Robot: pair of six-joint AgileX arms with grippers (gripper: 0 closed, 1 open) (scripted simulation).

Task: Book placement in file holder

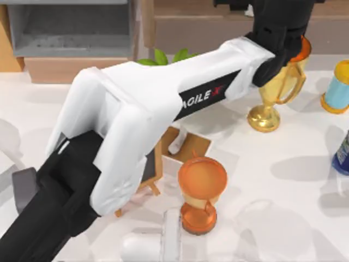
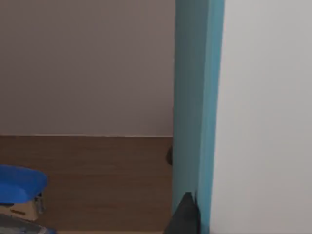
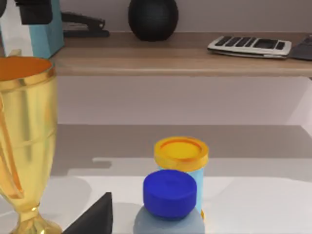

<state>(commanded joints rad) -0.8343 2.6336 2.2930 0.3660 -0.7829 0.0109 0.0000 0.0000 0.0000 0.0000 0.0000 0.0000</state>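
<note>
My left gripper (image 1: 279,28) is reached out to the back right, above the gold trophy (image 1: 272,93) and by the brown shelf (image 1: 218,24). It is shut on the book (image 2: 195,107), held upright. The left wrist view shows the teal spine and the white page edges (image 2: 265,117) close up. In the right wrist view the book (image 3: 46,29) hangs beside the shelf edge. The grey file holder (image 1: 71,50) sits at the back left, far from the gripper. A dark edge of my right gripper (image 3: 93,218) shows low in its wrist view.
The light blue cylinder with orange ends (image 1: 338,87), a blue-capped bottle (image 3: 169,192), an orange trophy cup (image 1: 202,191), a small easel board (image 1: 155,166) and a green plant (image 1: 163,57) stand on the table. The shelf (image 3: 195,53) carries a black ball (image 3: 152,17) and a calculator (image 3: 249,45).
</note>
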